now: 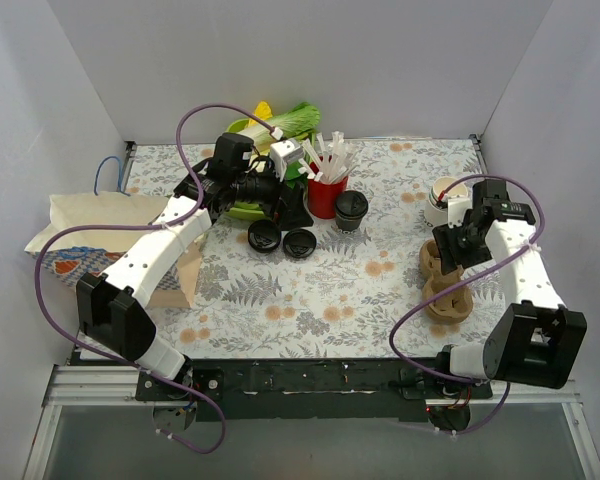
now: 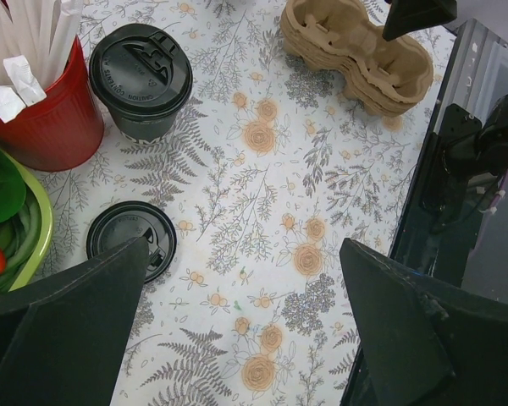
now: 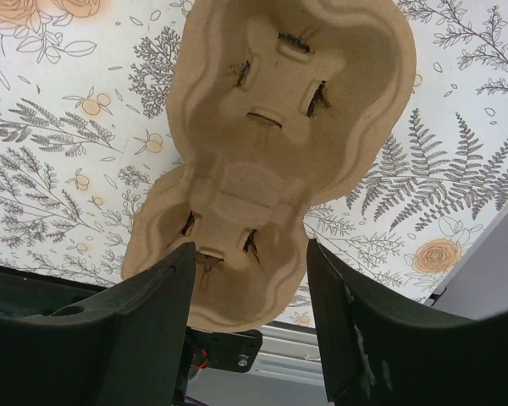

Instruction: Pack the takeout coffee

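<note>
The takeout coffee [image 1: 351,210], a small paper cup with a black lid, stands right of the red straw holder [image 1: 327,196]. It also shows in the left wrist view [image 2: 140,80], upright and untouched. My left gripper [image 1: 292,208] is open and empty above the tablecloth, left of the cup [image 2: 244,247]. A stack of brown pulp cup carriers [image 1: 446,288] lies at the right. My right gripper [image 1: 448,250] is open, its fingers on either side of the near end of the carrier stack [image 3: 279,110], gripper [image 3: 250,245].
Two loose black lids [image 1: 264,237] [image 1: 298,243] lie in front of the left gripper; one shows in the left wrist view [image 2: 131,241]. A green bowl of vegetables [image 2: 17,211] sits behind. Stacked white cups [image 1: 443,197] stand at the back right. Paper bags [image 1: 90,235] lie at the left.
</note>
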Controlling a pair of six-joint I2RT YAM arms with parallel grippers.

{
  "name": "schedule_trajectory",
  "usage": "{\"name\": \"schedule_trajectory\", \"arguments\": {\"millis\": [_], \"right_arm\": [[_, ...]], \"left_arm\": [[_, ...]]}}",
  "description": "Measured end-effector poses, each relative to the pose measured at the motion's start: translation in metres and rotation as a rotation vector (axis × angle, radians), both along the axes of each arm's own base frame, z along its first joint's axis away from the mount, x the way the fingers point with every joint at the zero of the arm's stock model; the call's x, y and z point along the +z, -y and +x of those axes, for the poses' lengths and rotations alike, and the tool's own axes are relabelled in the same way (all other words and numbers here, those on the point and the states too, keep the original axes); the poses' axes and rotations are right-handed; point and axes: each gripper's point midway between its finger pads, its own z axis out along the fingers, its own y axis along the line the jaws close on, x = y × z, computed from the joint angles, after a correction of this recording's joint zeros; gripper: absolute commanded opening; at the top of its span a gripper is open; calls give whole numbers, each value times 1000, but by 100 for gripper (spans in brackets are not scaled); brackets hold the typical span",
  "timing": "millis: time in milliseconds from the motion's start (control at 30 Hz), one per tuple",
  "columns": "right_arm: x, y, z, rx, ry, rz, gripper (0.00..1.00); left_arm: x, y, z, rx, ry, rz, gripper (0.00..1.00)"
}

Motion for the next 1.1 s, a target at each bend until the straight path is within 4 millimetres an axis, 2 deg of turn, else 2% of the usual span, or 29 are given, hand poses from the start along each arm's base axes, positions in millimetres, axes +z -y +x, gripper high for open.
{"name": "schedule_trajectory", "arguments": {"millis": [267, 400, 900, 1100], "right_arm": [[-5, -5, 15, -26, -37, 51, 59], [-10, -6, 13, -37, -66, 62, 62], [-29, -8, -10, -44, -154, 64, 61], [-30, -7, -11, -45, -159, 59, 61]], "left_arm": [[0, 0, 0, 0, 0, 0, 98], [0, 0, 0, 1, 0, 1, 98], [-8, -2, -1, 5, -11, 15, 98], [-8, -2, -1, 5, -11, 15, 98]]}}
